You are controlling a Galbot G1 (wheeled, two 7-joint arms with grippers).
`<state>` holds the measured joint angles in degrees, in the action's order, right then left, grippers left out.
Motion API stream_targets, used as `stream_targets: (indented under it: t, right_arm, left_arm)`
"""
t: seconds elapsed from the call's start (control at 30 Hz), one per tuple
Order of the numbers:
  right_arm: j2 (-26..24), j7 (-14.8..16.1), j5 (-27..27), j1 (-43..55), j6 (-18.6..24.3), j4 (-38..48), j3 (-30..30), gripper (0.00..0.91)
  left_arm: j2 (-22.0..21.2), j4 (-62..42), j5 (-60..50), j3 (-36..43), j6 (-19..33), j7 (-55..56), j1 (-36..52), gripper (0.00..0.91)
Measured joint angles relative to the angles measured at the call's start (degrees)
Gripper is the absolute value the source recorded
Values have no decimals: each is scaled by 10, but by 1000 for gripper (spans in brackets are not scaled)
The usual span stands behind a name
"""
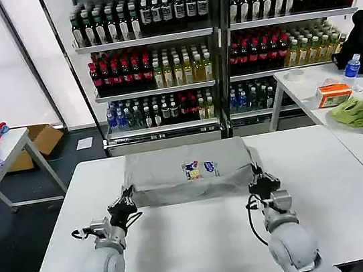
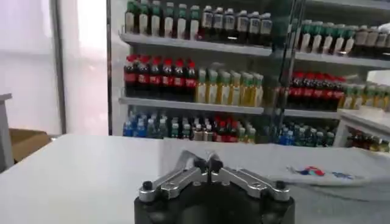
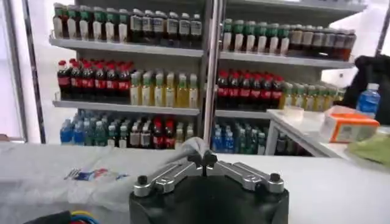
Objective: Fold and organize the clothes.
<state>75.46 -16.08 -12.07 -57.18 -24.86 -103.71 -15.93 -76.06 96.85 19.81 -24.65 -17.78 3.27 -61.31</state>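
Your jaws are clenched on both sides: the left gripper (image 1: 122,206) pinches the near left corner of the grey shirt (image 1: 187,172), and the right gripper (image 1: 263,184) pinches its near right corner. In the left wrist view the left gripper's (image 2: 207,163) fingertips meet over a thin fold of fabric, and in the right wrist view the right gripper (image 3: 202,159) shows the same, a lip of cloth bunched at its tips.

The shirt lies on the white worktop (image 1: 202,238), already a compact rectangle with its small multicoloured print (image 1: 200,169) facing up. By my reading you are well into the folding: the sleeves look tucked in, and what is left is probably one more fold and then setting the bundle in its place.

As for containers, behind the shirt stand shelves (image 1: 147,39) stocked with rows of bottles. To the shirt's right, on a side table, sits an orange-and-white box (image 1: 333,93); I cannot tell what it holds.
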Motion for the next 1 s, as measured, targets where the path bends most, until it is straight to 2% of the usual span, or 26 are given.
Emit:
stream_targets:
  t: [0.5, 0.53, 0.57, 0.6, 1.0]
  right_arm:
    - [22, 4, 4, 95, -7, 115, 25, 0]
    - [23, 4, 5, 99, -8, 120, 26, 111]
    - [24, 4, 6, 102, -9, 126, 27, 534]
    - [26, 4, 7, 105, -10, 131, 27, 907]
    - [40, 3, 3, 116, -42, 153, 25, 907]
  left_arm:
    - [11, -101, 4, 27, -1, -2, 83, 10]
    - [11, -105, 4, 28, 0, -2, 86, 60]
    - [11, -110, 4, 28, 0, -3, 90, 907]
    - [12, -115, 4, 29, 1, -3, 93, 907]
    - [12, -137, 2, 30, -4, 0, 111, 907]
